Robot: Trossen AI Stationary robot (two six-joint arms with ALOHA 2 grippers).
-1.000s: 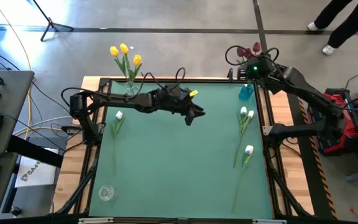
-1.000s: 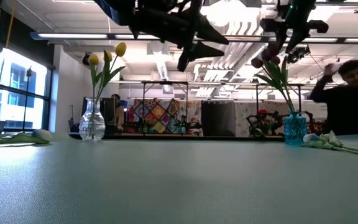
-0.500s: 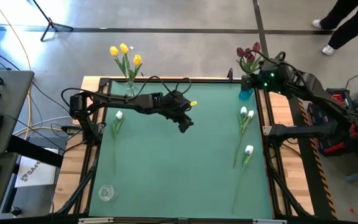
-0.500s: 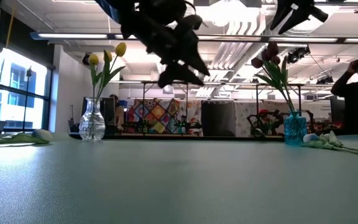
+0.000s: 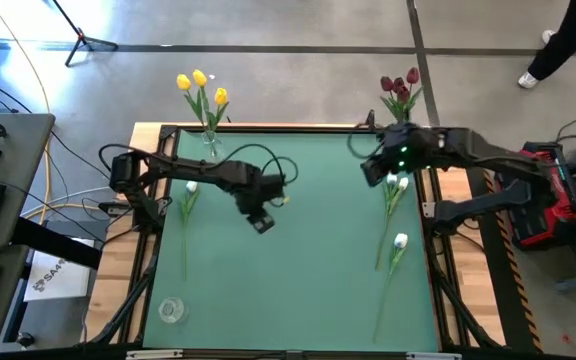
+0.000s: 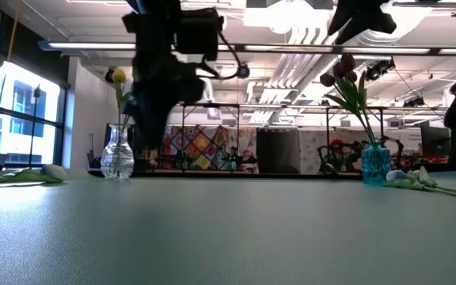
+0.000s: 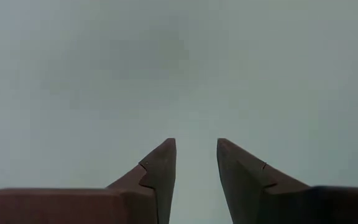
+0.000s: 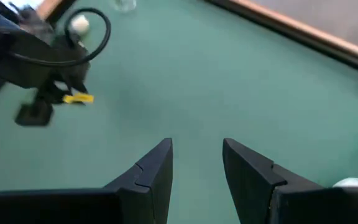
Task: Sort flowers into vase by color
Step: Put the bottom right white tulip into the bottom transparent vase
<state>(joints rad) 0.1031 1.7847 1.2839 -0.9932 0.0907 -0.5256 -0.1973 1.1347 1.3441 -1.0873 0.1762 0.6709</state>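
Your left gripper (image 5: 260, 222) hangs empty over bare green mat (image 5: 298, 280) in the middle of the table, fingers (image 7: 160, 168) parted by a narrow gap. Your right gripper (image 5: 370, 170) hovers at the far right, fingers (image 8: 154, 171) also parted and holding nothing, just beside the upper white tulip (image 5: 394, 190). Yellow tulips (image 5: 200, 85) stand in the clear vase (image 5: 209, 140) at the far left; dark red tulips (image 5: 400, 88) stand at the far right. Four white ones lie flat: one at the left (image 5: 189, 196), three at the right, the nearer (image 5: 399, 245). An empty glass vase (image 5: 171, 310) waits at the near left. To pick well, lower over a thin stem, not the head. Since a second ago, the left gripper has swung left and nearer, narrowing slightly; the right has left the red tulips and come over the mat
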